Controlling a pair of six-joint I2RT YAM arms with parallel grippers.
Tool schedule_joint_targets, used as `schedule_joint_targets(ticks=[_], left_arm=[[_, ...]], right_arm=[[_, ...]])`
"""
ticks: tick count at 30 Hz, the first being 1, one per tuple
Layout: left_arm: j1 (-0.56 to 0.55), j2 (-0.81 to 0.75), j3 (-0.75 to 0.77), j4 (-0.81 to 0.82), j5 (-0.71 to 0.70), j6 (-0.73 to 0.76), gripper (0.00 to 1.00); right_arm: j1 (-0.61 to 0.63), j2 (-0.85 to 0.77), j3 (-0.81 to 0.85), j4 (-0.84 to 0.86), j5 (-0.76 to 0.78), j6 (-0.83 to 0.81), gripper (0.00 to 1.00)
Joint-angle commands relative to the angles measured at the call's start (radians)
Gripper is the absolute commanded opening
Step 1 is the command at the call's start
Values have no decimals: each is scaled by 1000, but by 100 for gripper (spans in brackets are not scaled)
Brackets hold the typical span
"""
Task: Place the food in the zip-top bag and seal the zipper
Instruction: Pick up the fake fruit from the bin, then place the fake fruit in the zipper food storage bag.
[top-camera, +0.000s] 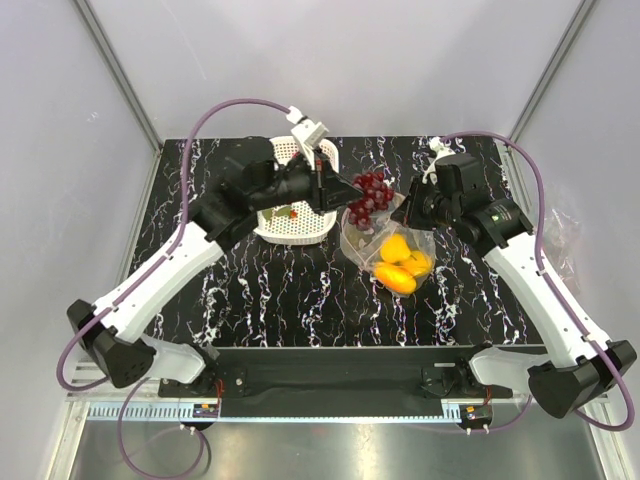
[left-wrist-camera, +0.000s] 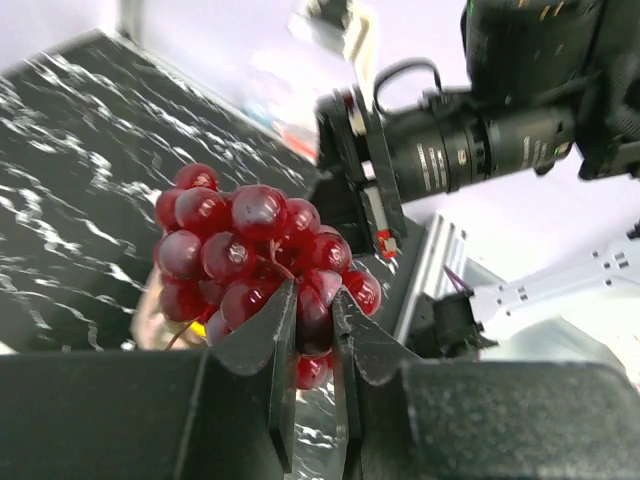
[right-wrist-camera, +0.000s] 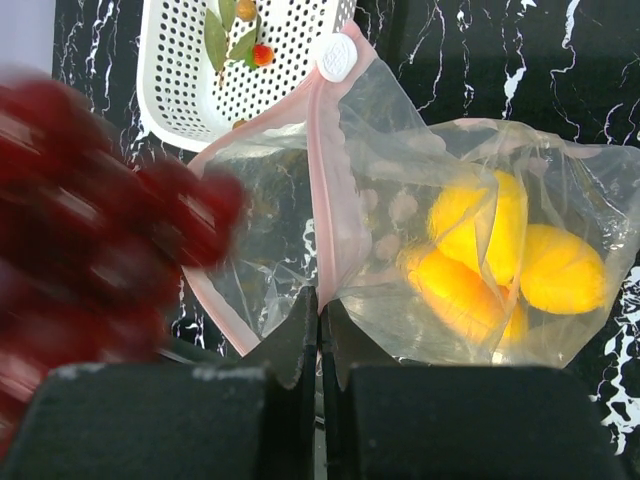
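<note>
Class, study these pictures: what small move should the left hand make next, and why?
Probably lower the dark red grape bunch into the clear plastic bag: the left hand grips it above the mouth, which the right hand pinches open by its pink rim.

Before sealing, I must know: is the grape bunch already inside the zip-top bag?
Out. The left tool holds the grape bunch in the air; in the zip-top bag lies only yellow fruit.

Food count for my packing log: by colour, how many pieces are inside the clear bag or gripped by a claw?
Yellow-orange fruit inside the clear bag: 3
Dark red grape bunch gripped by the left claw: 1
Total: 4
</note>
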Motion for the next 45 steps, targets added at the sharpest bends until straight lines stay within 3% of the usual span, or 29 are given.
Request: schedule_joint_targets(ticks=[1,10,16,24,29,35,37,38,39,42,43,45], left_arm=[[-29,46,75,9,-27,0,9],[-81,96,73,-117,-125,41,11],[-82,174,76,-85,-102,40,9],[-99,205,16,53,-182,29,7],[-125,260,49,-4,-313,75,7],[-139,312,50,30,-377,75,8],[-139,331,47,44,-366,72,15],[-139,337,47,56,-343,66,25],[-141,339,47,61,-329,61,42],[-142,326,49,55,-315,61,64],[-142,304,47,47,-312,63,75],[-142,276,50,30,-309,61,79]], right_arm=[[4,-23,47,46,4,6,0],[4,-54,16,65,-3,0,0],[4,-57,4,66,-34,-2,0],[4,-69,-12,71,-54,3,0],[6,-68,-16,75,-74,3,0],[4,-71,-7,74,-85,6,0],[4,-71,-4,75,-82,3,0],[4,-71,-3,72,-77,1,0],[4,-72,-4,74,-72,0,0],[4,-69,-13,74,-63,-2,0],[4,-66,-13,74,-60,0,0],[4,-68,-21,72,-46,-2,0]])
